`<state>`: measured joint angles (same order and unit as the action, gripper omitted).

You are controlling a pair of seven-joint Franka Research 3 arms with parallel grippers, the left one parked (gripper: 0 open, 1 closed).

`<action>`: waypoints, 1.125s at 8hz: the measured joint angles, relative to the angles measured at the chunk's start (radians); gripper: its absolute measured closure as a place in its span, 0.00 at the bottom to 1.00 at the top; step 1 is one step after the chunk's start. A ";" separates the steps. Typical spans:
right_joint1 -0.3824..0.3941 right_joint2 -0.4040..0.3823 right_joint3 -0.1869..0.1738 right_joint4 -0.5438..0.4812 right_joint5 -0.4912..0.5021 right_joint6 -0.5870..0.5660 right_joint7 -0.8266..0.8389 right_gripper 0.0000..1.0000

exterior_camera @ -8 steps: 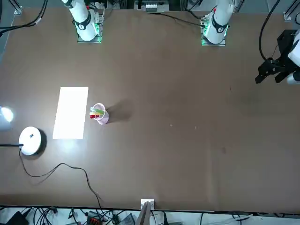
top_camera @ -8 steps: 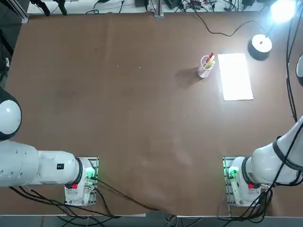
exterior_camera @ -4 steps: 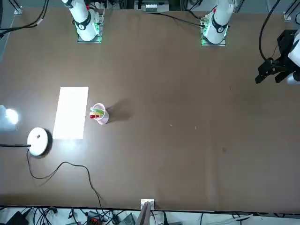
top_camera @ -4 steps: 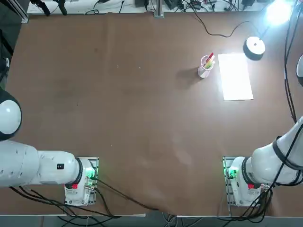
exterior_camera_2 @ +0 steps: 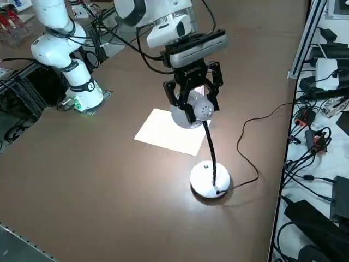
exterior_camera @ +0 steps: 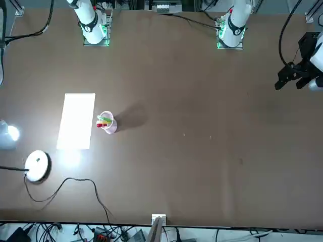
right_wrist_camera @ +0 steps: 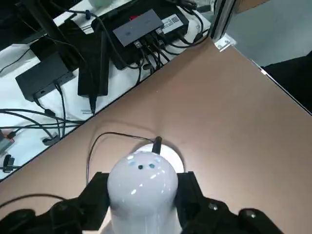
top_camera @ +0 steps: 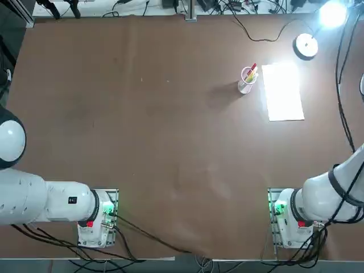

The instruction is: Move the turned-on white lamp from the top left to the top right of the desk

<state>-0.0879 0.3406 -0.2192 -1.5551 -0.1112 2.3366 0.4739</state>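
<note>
The lamp [top_camera: 305,46], glowing at the top view's upper right, is pinched by its head in the right pincer [exterior_camera_2: 194,103] above the tabletop [top_camera: 170,136].

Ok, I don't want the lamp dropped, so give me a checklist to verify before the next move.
1. Right tool closed on the lamp's head: ok
2. Lamp lit: ok, the glow shows in the top view
3. Lamp's base at the top right of the desk: ok
4. Base clear of the paper sheet: ok
5. Pen cup upright, apart from the lamp: ok
6. Base fully seated on the desk: cannot tell
</note>
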 joint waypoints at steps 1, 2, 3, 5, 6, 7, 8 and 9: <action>0.000 -0.036 0.000 -0.045 -0.006 0.006 -0.001 0.28; 0.000 -0.069 0.000 -0.086 -0.006 0.006 -0.002 0.28; 0.001 -0.094 0.000 -0.121 -0.006 0.008 -0.003 0.28; 0.002 -0.103 0.000 -0.159 -0.010 0.054 -0.004 0.28; 0.002 -0.103 0.001 -0.164 -0.014 0.070 -0.004 0.28; 0.003 -0.104 0.001 -0.164 -0.020 0.079 -0.004 0.28; 0.003 -0.104 0.001 -0.164 -0.022 0.084 -0.004 0.28; 0.003 -0.104 0.001 -0.168 -0.022 0.091 -0.004 0.28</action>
<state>-0.0850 0.2363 -0.2186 -1.7228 -0.1333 2.4273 0.4700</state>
